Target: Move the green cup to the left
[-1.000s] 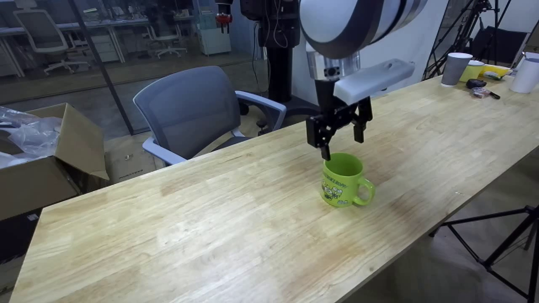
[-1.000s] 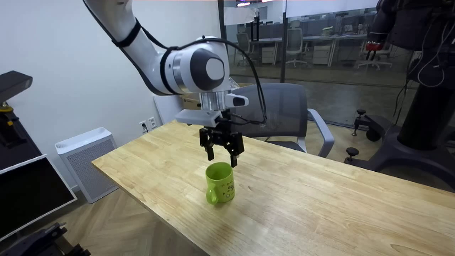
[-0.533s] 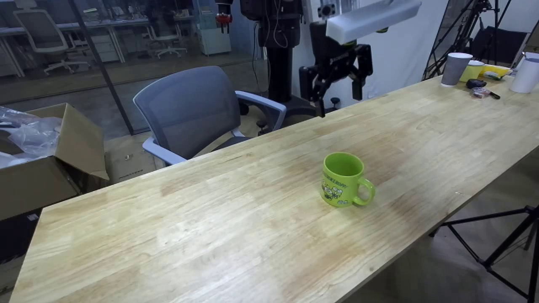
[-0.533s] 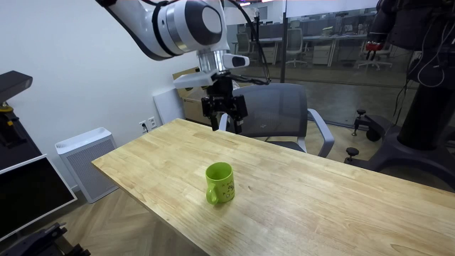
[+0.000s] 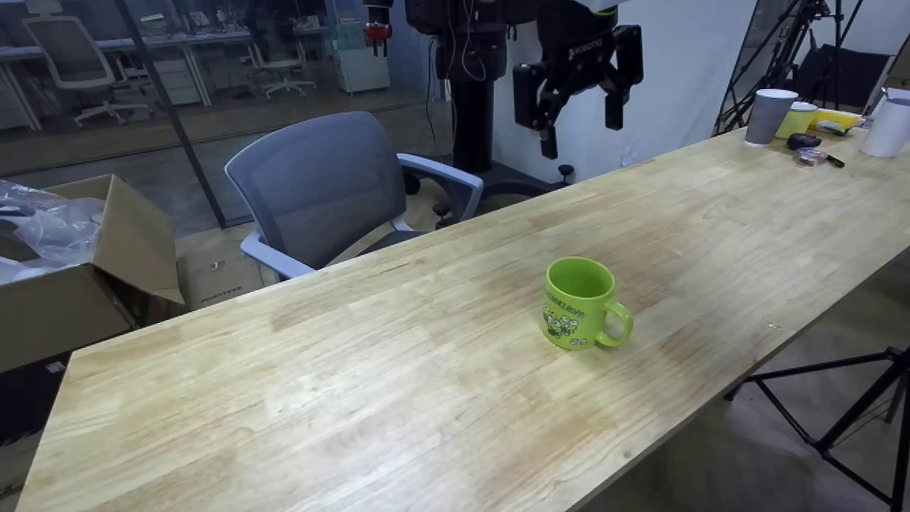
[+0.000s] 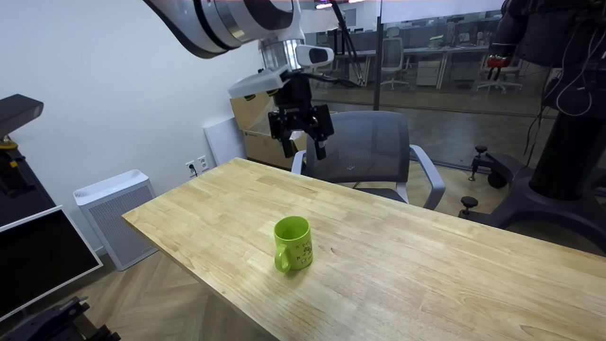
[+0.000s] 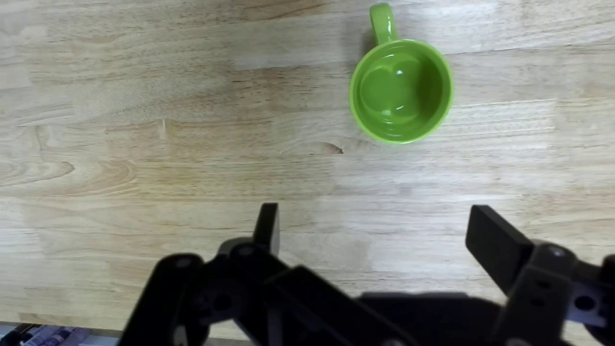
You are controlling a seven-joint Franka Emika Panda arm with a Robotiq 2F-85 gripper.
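The green cup is a bright lime-green mug with a loop handle and a dark printed mark. It stands upright on the wooden table in both exterior views (image 5: 577, 306) (image 6: 293, 244). In the wrist view the green cup (image 7: 401, 91) shows from above near the top, its handle toward the upper edge. My black gripper is open with nothing between its fingers. It hangs well above the table, apart from the cup and toward the chair side, in both exterior views (image 5: 581, 134) (image 6: 304, 151). In the wrist view the fingertips (image 7: 373, 216) are spread wide below the cup.
The wooden table (image 5: 355, 384) runs across the scene. A grey cup (image 5: 770, 117), a yellow-green cup (image 5: 795, 121), a white cup (image 5: 887, 128) and small items stand at its far end. A mesh chair (image 6: 364, 147) stands at the table's edge. An open cardboard box (image 5: 85, 263) is beyond it.
My gripper has risen from just above the cup and moved back toward the chair side. It stays open. The cup has not moved.
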